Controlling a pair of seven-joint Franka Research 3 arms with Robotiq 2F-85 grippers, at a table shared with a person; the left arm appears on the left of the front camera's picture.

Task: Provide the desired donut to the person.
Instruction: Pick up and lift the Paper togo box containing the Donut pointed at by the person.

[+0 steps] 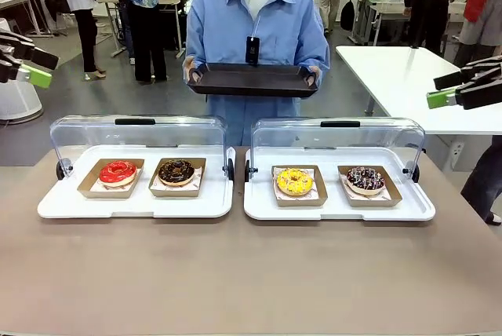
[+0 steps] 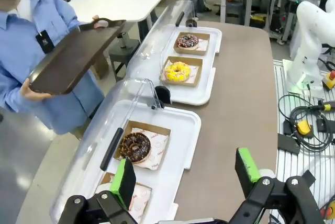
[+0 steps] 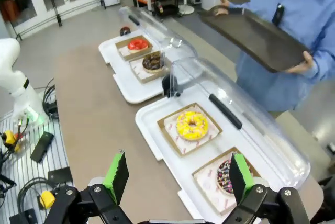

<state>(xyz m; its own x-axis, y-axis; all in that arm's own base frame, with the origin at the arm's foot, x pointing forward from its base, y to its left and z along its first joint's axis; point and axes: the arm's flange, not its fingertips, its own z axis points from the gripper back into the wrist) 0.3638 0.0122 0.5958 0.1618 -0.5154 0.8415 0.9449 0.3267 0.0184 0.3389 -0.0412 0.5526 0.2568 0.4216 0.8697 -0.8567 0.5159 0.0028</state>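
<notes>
Donuts sit four in all on the worktop (image 1: 251, 273), each in its own brown card tray (image 1: 88, 185) on a paper liner, probably so that one can be lifted out without touching the icing. The left white tray (image 1: 133, 209) carries the red donut (image 1: 118, 172) and, to its right, the chocolate donut (image 1: 176, 171). The right white tray (image 1: 337, 212) carries the yellow donut (image 1: 295, 181) and, to its right, the dark sprinkled donut (image 1: 365, 179).

There are two clear lids, the left lid (image 1: 137, 136) and the right lid (image 1: 337, 138). Both are swung up toward the far side, which leaves the near side free for reaching in. The person (image 1: 251, 30) stands at the far side and holds one dark serving tray (image 1: 251, 79) level, seemingly ready to receive a donut. Nothing shows which one is wanted.

The left gripper (image 2: 186, 174) hangs raised at the left with its jaws apart and empty. The right gripper (image 3: 177, 176) hangs the same way at the right. Both are well apart from the donuts.
</notes>
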